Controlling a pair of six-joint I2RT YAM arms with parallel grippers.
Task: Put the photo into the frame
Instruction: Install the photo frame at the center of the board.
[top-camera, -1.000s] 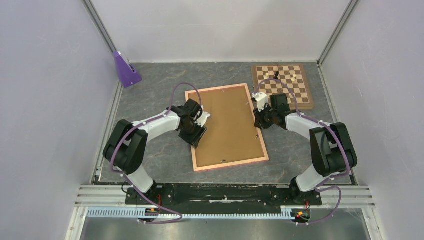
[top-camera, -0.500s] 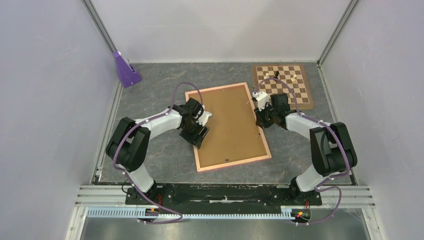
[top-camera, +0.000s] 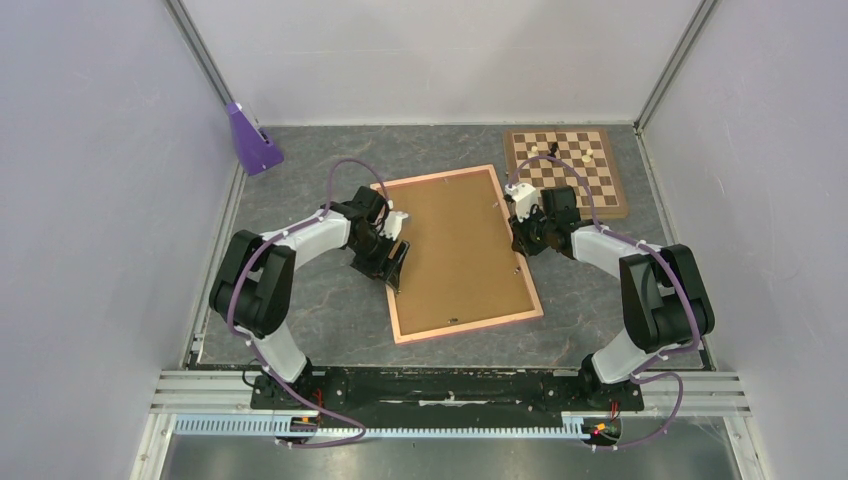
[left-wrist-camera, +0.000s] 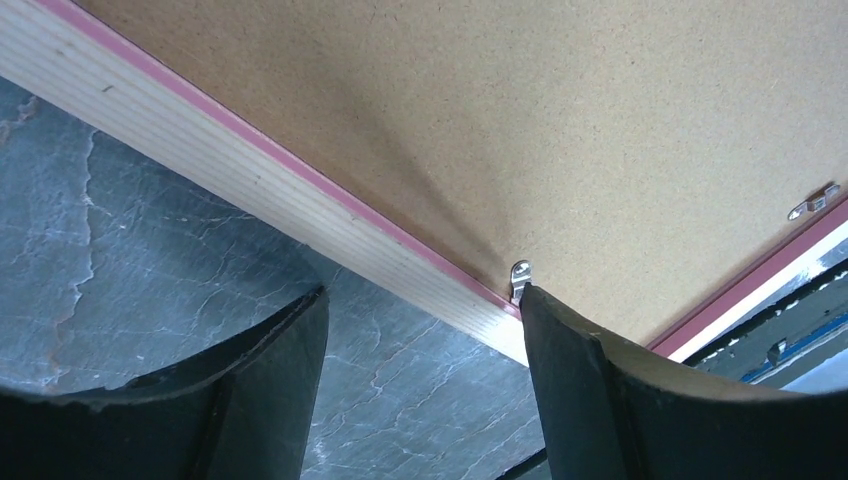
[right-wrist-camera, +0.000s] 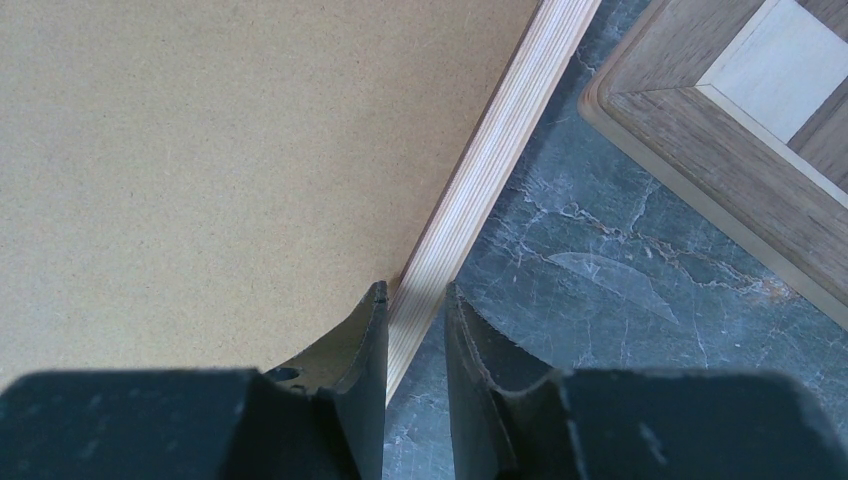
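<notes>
Fingers (left-wrist-camera: 580, 400) of my left gripper (left-wrist-camera: 422, 300) stand wide apart and hold nothing. One is above the grey table (left-wrist-camera: 150, 290). The other is over the edge of the frame (left-wrist-camera: 230, 165), with its tip just beside a small metal clip (left-wrist-camera: 519, 272). My right gripper (right-wrist-camera: 415, 300) has its fingers (right-wrist-camera: 365, 350) close together, with the pale wood rail of the frame between them, so I judge it is clamped on that rail.

The frame lies flat on the table between my two arms, back side up, and the brown backing board (left-wrist-camera: 550, 120) fills it. I cannot see the photo in any view. Whether it is under the board, I cannot tell.

I think the frame is light and stiff, but it is wide and its rail is thin, so a grip at one point may let it swing or twist. The middle of a long rail, taken from both sides, seems the safest place. The board looks thin and would probably bend if lifted by one corner. The clip is small and likely springy, so it needs only a push from one fingertip. A print is usually soft and creases easily, so I would take it only by the edge.

Farther away, beyond my right gripper, is the chessboard (top-camera: 567, 170), close to the frame but apart from it. A purple stand (top-camera: 250, 140) is at the far left corner.
</notes>
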